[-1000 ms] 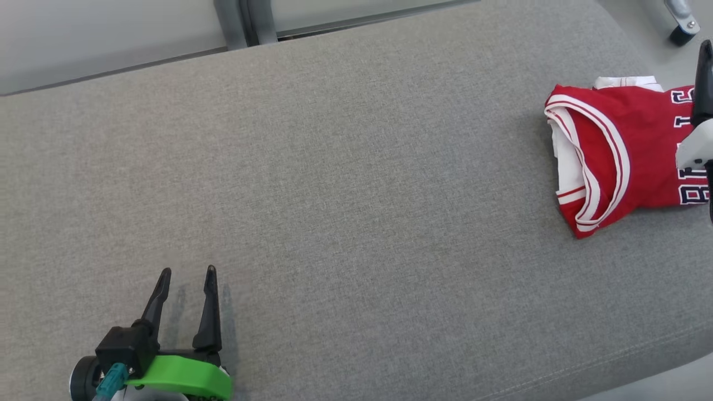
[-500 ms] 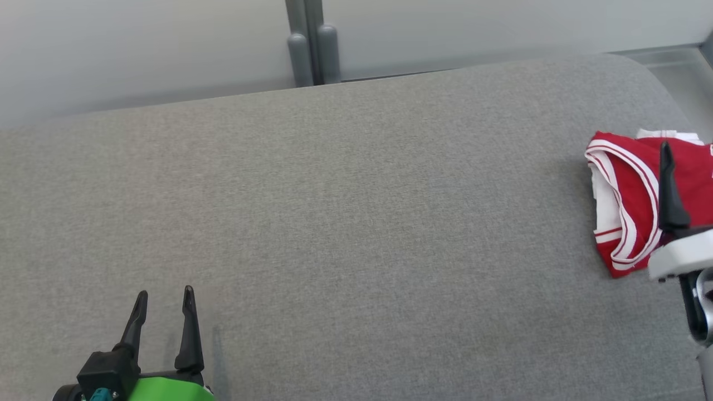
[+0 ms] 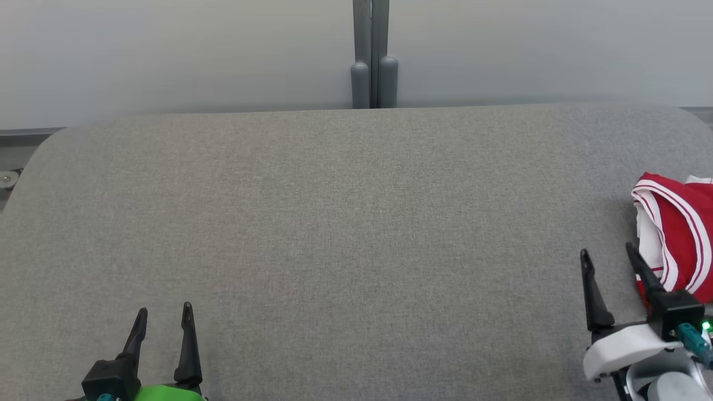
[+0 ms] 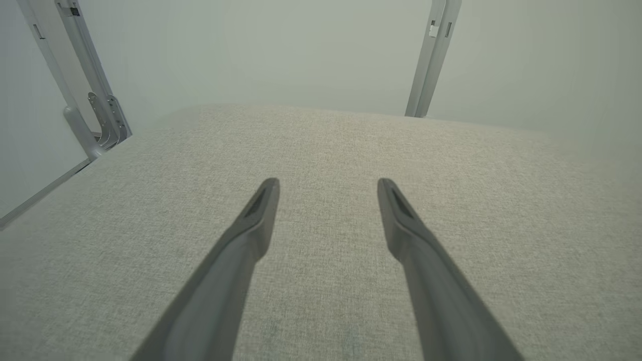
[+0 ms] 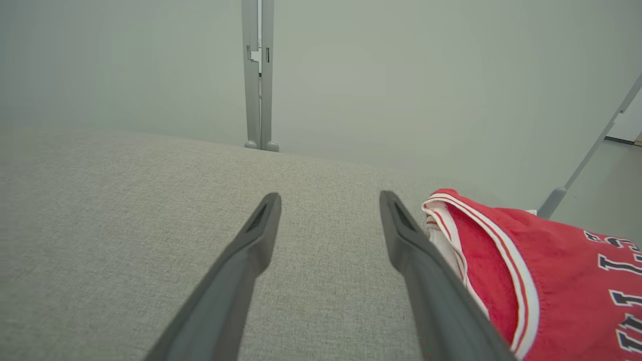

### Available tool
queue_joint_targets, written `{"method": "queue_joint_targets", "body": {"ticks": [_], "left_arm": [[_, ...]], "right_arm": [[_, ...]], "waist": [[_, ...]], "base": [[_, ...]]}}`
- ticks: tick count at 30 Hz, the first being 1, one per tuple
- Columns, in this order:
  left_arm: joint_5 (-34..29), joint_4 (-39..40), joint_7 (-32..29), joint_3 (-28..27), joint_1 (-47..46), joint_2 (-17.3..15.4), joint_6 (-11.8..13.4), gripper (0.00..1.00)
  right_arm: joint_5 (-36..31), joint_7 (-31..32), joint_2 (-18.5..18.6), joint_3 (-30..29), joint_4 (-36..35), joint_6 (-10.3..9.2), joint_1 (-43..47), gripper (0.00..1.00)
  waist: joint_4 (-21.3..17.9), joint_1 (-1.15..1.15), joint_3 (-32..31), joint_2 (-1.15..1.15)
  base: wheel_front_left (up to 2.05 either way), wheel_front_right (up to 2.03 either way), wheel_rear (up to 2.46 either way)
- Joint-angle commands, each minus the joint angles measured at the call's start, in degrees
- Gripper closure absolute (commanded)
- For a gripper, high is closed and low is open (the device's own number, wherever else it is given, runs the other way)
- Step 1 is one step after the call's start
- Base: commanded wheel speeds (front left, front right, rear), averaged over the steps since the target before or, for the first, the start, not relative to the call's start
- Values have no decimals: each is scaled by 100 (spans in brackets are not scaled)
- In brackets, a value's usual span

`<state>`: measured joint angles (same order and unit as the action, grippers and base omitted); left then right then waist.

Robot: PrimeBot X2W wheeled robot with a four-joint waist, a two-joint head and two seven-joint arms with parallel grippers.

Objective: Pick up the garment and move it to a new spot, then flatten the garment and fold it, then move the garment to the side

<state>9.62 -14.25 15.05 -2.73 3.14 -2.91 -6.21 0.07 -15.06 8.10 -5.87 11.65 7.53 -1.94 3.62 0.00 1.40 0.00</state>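
Both stood wide open, empty: left gripper (image 3: pixel 165 309) lower left, right gripper (image 3: pixel 606 250) lower right | garment (image 3: pixel 677 234) lay folded at table (image 3: pixel 334 223) right edge | best: lift clear, no snagging.

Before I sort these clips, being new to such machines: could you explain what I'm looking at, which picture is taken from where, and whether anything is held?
This is a wheeled robot with two arms, each ending in a tool with two long dark fingers. The wide picture comes from a camera on its head, looking down on a grey padded surface. The left tool shows at the lower left, the right tool at the lower right. The other two pictures come from cameras on the wrists, each looking along that tool's own fingers. On the surface lies a red jersey with white trim, at the right edge of the head view, just beside the right tool. Both tools stand open with nothing between their fingers, so nothing is held.
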Motion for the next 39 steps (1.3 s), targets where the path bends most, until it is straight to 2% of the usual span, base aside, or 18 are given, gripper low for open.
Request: {"method": "queue_joint_targets", "body": {"ticks": [1, 12, 23, 39], "left_arm": [[6, -6, 14, -18, -23, -5, 18, 0], [119, -165, 14, 23, 54, -3, 23, 0], [170, -236, 14, 47, -32, -4, -17, 0], [125, -204, 14, 45, -43, -4, -66, 0]], "right_arm": [[-25, -12, -4, 8, 7, -10, 63, 0], [-416, -12, -463, -413, -209, -10, 542, 0], [-567, -12, -514, -517, -47, -10, 355, 0], [-387, -12, -517, -470, 77, -10, 296, 0]], "waist": [[74, 0, -78, 0], [43, 0, -188, 0], [-91, 0, -208, 0], [-91, 0, -221, 0]], "base": [[0, 0, 0], [0, 0, 0], [0, 0, 0], [0, 0, 0]]}}
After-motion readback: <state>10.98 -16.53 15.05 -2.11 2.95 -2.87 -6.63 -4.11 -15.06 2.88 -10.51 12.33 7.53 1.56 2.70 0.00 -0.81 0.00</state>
